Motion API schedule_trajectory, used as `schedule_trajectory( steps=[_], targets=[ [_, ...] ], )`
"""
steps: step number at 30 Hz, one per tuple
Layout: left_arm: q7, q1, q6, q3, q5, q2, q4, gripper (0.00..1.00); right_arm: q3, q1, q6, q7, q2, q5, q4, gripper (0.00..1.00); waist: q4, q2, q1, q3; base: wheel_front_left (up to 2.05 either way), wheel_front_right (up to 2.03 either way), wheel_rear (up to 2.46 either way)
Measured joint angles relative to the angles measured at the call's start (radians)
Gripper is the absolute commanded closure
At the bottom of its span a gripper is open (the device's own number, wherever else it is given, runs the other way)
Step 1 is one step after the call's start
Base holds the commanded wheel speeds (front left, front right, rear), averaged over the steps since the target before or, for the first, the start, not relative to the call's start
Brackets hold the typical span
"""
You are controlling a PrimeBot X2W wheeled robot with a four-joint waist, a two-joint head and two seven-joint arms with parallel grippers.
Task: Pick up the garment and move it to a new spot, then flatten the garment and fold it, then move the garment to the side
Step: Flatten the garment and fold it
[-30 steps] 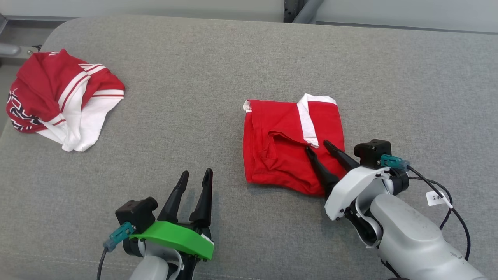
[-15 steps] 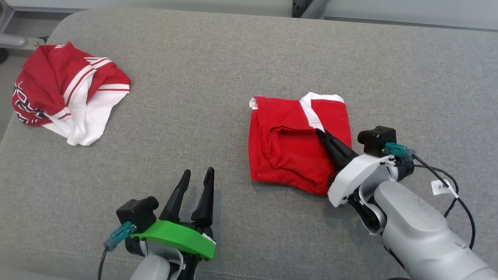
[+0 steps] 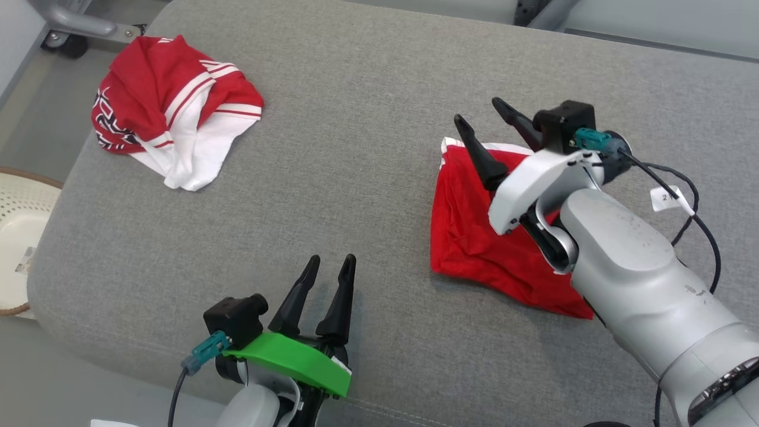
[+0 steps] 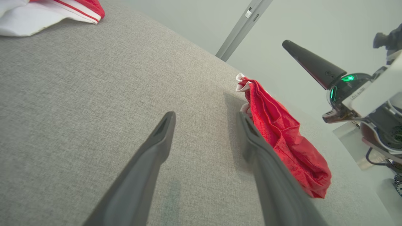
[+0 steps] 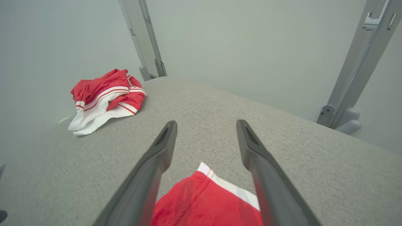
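Observation:
The folded red garment [image 3: 468, 237] with white trim lies on the grey cushion [image 3: 356, 118], right of centre. My right gripper [image 3: 478, 111] hovers open above its far edge, holding nothing. In the right wrist view the garment's white-edged corner [image 5: 204, 201] sits below and between the spread fingers of the right gripper [image 5: 206, 122]. My left gripper [image 3: 332, 258] rests open and empty near the cushion's front edge, left of the garment. In the left wrist view the left gripper [image 4: 205, 114] points across bare cushion, with the garment [image 4: 282, 141] to its right.
A second, crumpled red and white garment [image 3: 172, 112] lies at the cushion's far left corner, also in the right wrist view [image 5: 106, 94]. A pale woven basket [image 3: 18, 237] stands on the floor off the left edge. Metal frame posts [image 5: 355, 72] rise behind the cushion.
The head camera has turned. My right gripper shut on the garment's middle half a second ago, then opened and rose toward the garment's far edge. The left gripper stayed put.

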Motion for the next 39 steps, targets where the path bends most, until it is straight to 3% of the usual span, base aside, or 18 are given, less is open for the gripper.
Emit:
schedule_trajectory(
  steps=[4,8,16,22,39],
  targets=[
    [0.000,0.004,0.000,0.012,-0.003,0.000,0.002,0.00,-0.009,-0.039,0.001,0.000,0.031,0.010,-0.028,0.00,0.033,0.0000,0.0000,-0.001,0.00,0.00,0.00],
    [0.000,0.020,0.000,0.048,0.007,0.000,0.005,0.00,-0.025,0.004,0.001,0.000,0.020,0.017,-0.059,0.00,0.026,0.0000,0.0000,-0.009,0.00,0.00,0.00],
    [0.000,0.028,0.000,0.081,0.034,0.000,0.009,0.00,-0.071,0.163,0.000,0.000,-0.035,0.047,-0.113,0.00,-0.056,0.0000,0.0000,-0.031,0.00,0.00,0.00],
    [0.000,0.044,0.000,0.093,0.047,0.000,0.020,0.00,-0.097,0.271,0.000,0.000,-0.036,0.052,-0.144,0.00,-0.115,0.0000,0.0000,-0.059,0.00,0.00,0.00],
    [0.000,0.136,0.000,0.329,0.201,-0.001,-0.002,0.00,-0.502,0.532,0.000,0.000,0.059,-0.160,-0.236,0.00,-0.285,0.0000,0.0000,-0.134,0.00,0.00,0.00]
  ],
)
